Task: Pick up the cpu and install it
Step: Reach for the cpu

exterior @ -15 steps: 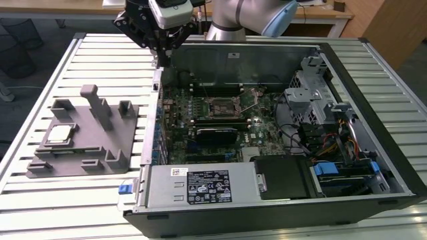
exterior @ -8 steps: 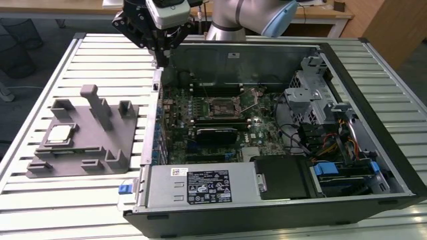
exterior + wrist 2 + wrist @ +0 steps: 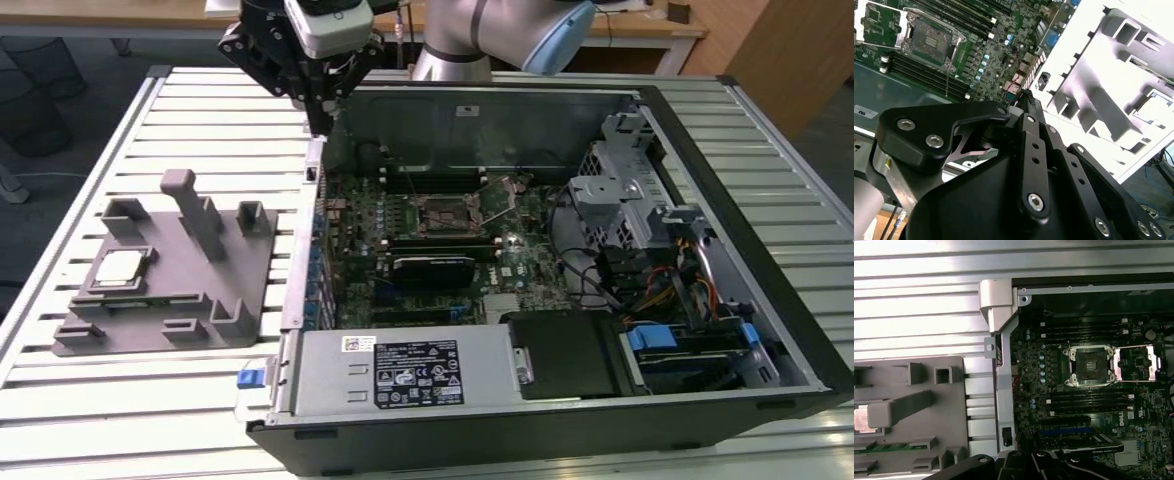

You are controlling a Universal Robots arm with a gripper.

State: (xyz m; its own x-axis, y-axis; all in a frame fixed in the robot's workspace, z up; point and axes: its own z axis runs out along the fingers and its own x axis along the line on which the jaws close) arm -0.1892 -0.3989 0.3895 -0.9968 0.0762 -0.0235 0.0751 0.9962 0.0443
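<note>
The cpu (image 3: 120, 268), a small square chip with a pale silver top, lies in a recess of the grey pegged tray (image 3: 200, 325) on the exterior view's left. In the first wrist view the cpu (image 3: 861, 419) sits partly behind a peg. My gripper (image 3: 322, 122) hangs above the far left corner of the open computer case (image 3: 747, 250), well away from the chip. Its fingers meet at a point with nothing between them. The motherboard's socket (image 3: 447, 212) stands open and bare, and in the first wrist view the socket (image 3: 1089, 366) has its metal lid flipped aside.
The case and tray rest on a slatted metal table (image 3: 134, 420). Inside the case are memory slots, a black card (image 3: 434, 270), a drive cage (image 3: 621, 190) and cables on the exterior view's right. The power supply (image 3: 400, 375) fills the near side.
</note>
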